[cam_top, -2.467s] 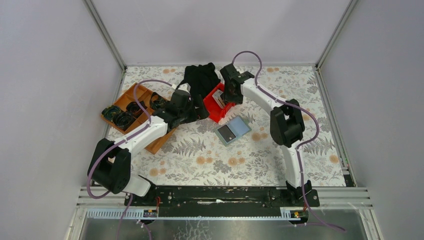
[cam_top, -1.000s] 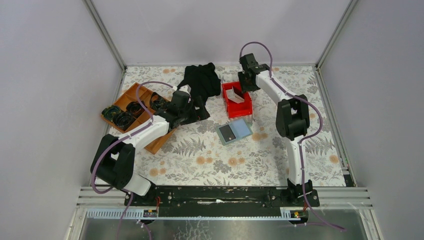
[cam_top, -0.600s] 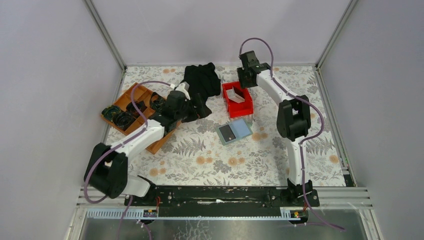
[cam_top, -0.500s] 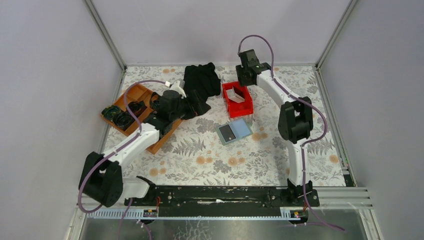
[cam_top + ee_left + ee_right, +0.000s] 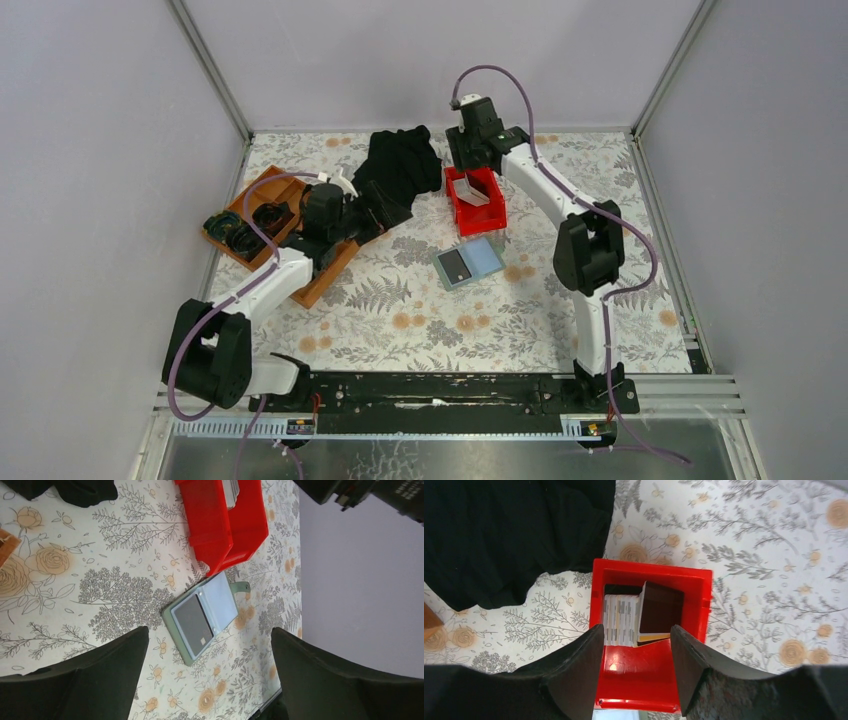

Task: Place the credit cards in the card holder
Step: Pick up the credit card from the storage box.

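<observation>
- Floral-print tablecloth [image 5: 400, 320] covers the table, enclosed by plain pale walls [image 5: 420, 60] on three sides.
- Red bin [image 5: 490, 212]: open-topped, set toward the far middle of the cloth.
- Credit cards [image 5: 621, 620]: a pale stack standing on edge inside the red bin. One dark-faced card [image 5: 661, 607] leans against the stack's right side.
- Card holder [image 5: 202, 617]: grey-green, lying open and flat on the cloth just beside the bin's near side. One half is pale, the other carries a dark rectangular panel. Whether that panel is a card cannot be told.
- Black cloth [image 5: 400, 165]: bunched in a heap left of the bin, close to its left wall.
- Orange tray [image 5: 262, 190]: compartmented, at the left of the table, with dark round items [image 5: 225, 228] in its cells.
- Left gripper [image 5: 207, 680]: jaws spread wide, nothing between them. It hangs over the cloth between tray and bin, facing the card holder.
- Right gripper [image 5: 634, 635]: fingers [image 5: 574, 680] apart, nothing clasped, poised directly above the red bin with the cards showing in the gap.
</observation>
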Available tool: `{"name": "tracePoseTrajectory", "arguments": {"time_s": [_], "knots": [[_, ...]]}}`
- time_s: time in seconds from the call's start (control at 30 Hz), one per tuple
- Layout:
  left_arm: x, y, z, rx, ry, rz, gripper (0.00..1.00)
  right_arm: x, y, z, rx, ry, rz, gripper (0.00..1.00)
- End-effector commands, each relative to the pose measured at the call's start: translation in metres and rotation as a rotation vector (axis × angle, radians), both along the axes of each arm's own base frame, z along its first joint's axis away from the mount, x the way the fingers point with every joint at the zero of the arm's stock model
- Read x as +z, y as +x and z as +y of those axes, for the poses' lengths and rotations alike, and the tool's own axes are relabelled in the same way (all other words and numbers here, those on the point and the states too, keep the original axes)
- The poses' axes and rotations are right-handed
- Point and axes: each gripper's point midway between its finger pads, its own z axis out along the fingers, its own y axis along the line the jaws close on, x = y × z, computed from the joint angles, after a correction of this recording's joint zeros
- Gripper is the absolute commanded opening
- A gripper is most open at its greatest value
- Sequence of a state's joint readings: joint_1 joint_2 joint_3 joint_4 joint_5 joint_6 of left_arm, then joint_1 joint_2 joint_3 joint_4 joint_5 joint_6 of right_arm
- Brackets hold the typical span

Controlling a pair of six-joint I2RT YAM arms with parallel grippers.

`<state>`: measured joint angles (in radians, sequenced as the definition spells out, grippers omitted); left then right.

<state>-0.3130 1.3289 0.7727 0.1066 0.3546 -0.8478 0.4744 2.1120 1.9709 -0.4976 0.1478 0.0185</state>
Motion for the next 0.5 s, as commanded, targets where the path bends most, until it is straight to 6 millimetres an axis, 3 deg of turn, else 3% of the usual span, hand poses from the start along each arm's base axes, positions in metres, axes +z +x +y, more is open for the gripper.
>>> {"name": "tracePoseTrajectory", "arguments": {"time_s": [0.0,0.23,0.47], "knots": [[-0.001,0.002,0.004,-0.008,0.055,-0.021,1.0,-0.015,-0.002,0.014,0.023,0.007,0.058,0.59],[-0.016,-0.001,0.008,-0.001,0.162,0.007,1.0,-0.034,0.003,0.019,0.012,0.002,0.097,0.59],[-0.015,-0.002,0.003,-0.019,0.198,-0.007,1.0,-0.053,0.006,0.016,-0.003,-0.003,0.137,0.6]]}}
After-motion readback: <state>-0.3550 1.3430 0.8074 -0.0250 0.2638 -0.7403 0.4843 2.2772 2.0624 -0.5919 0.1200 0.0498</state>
